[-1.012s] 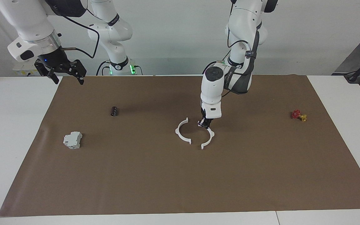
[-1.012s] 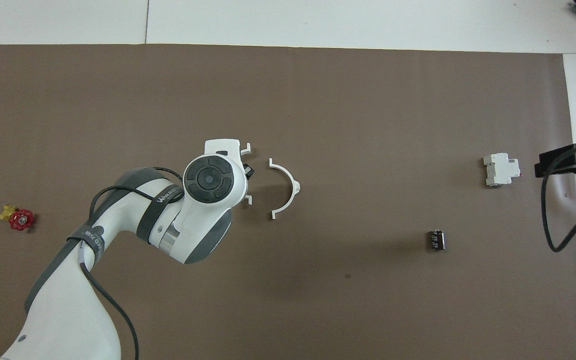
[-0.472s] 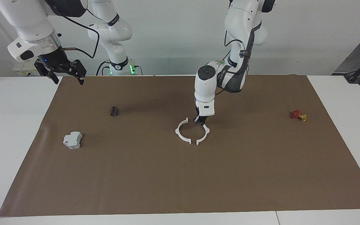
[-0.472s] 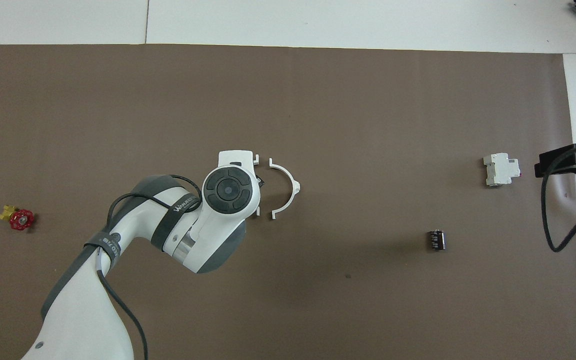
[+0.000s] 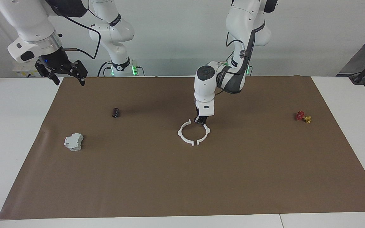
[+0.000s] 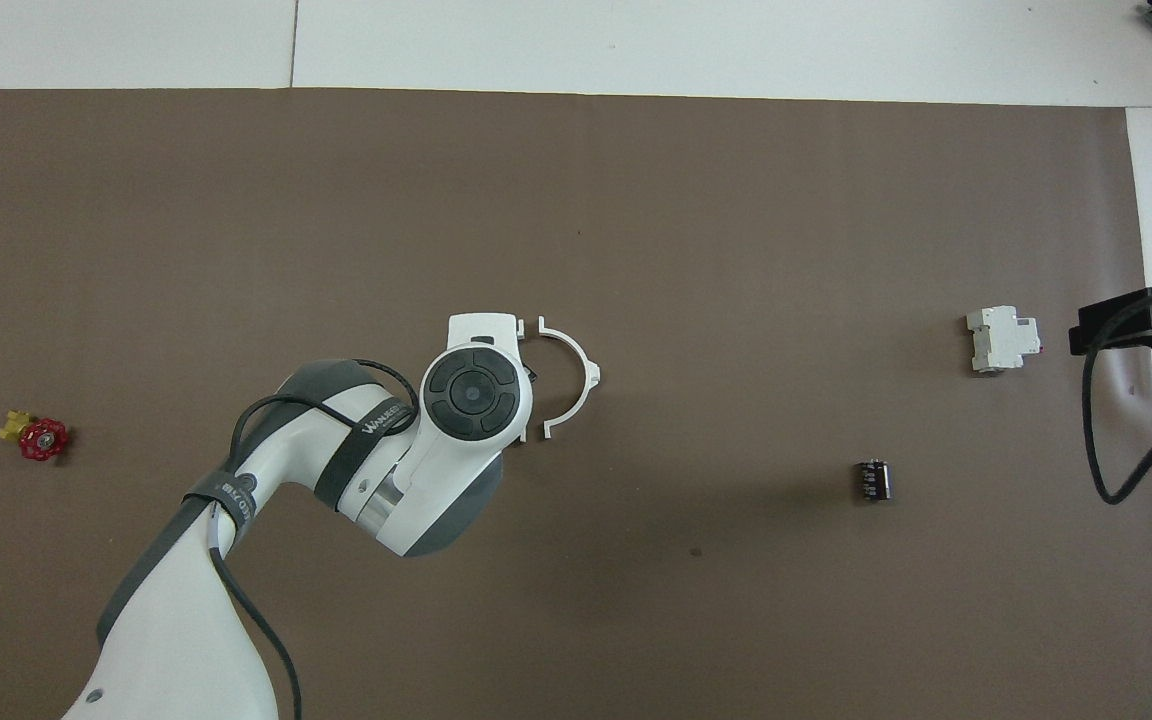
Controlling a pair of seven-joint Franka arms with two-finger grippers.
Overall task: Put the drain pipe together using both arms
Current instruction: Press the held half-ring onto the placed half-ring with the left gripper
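Observation:
The drain pipe lies as two white half-ring arcs on the brown mat (image 5: 265, 177), facing each other as a near-closed ring. My left gripper (image 5: 200, 120) reaches down from the left arm and is shut on the upper end of one arc (image 5: 208, 131). The other arc (image 5: 180, 133) (image 6: 591, 376) lies free beside it, toward the right arm's end. A narrow gap shows between their lower ends. From overhead, the left wrist (image 6: 471, 392) hides the held arc almost wholly. My right gripper (image 5: 65, 74) (image 6: 1131, 325) hangs open and waits over the mat's corner by the right arm's base.
A grey-white blocky box (image 5: 73, 142) (image 6: 1004, 340) and a small black cylinder (image 5: 115, 112) (image 6: 873, 479) sit toward the right arm's end. A red and yellow valve (image 5: 303, 117) (image 6: 36, 437) lies toward the left arm's end. White table surrounds the mat.
My left gripper has carried its arc toward the right arm's end, up against the free arc, so the wide gap has shrunk to a slit. The right arm has not moved.

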